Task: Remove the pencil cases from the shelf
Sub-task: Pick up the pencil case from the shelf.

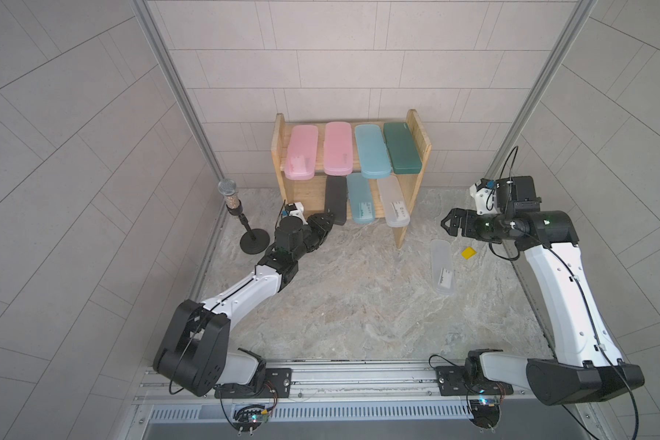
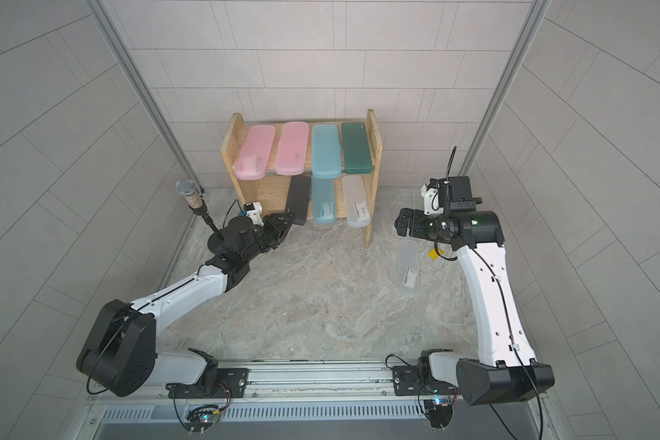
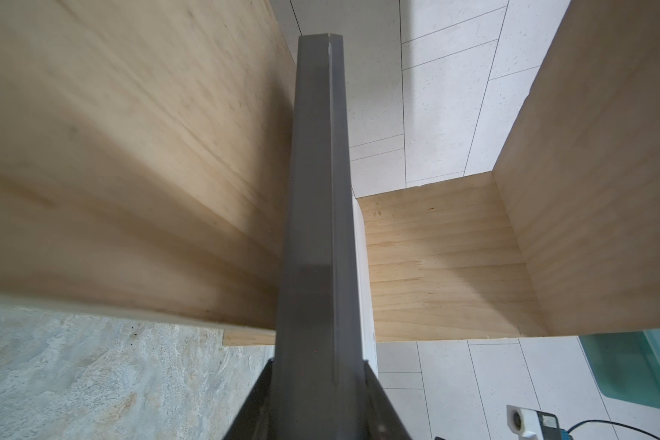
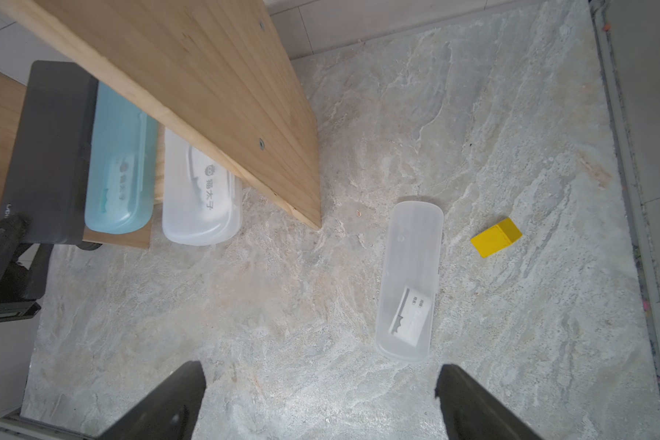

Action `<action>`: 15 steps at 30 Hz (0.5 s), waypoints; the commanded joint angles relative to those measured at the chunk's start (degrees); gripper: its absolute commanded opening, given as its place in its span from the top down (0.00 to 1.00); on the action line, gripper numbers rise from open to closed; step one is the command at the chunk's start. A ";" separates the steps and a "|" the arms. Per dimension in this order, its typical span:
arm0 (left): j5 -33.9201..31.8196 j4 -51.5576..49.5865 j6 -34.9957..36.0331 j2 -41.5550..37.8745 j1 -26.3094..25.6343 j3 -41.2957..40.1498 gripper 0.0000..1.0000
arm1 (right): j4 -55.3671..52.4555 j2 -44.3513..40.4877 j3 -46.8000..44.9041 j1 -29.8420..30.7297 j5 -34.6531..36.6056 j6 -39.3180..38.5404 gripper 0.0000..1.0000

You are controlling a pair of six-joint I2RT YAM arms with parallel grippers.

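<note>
**Desk:** Where's the black case (image 1: pixel 336 200) against your left tool (image 1: pixel 328 221)?

**Me:** Its near end overhangs the front of the shelf's (image 1: pixel 278 148) lower tier, right between my jaws. I've got the left tool nearly closed, pinching that end on both sides.

**Desk:** Room?

**Me:** The blue case (image 1: pixel 361 200) sits just beside it and the tier is open on the other side. My right tool (image 1: pixel 447 224) gapes wide, holding nothing, above the counter (image 1: pixel 340 304) near a clear case (image 1: pixel 442 272).
</note>
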 commanded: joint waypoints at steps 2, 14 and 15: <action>-0.13 -1.01 2.12 -4.46 0.17 -2.65 0.82 | -2.11 -0.78 2.71 1.61 1.08 0.22 0.00; 0.36 -1.17 18.10 -26.45 0.17 -18.41 1.00 | 21.72 -11.14 -10.75 24.02 4.14 23.37 0.00; 0.80 -0.40 19.65 -28.52 0.17 -20.03 1.00 | 24.13 -11.43 -11.77 26.77 6.07 25.34 0.00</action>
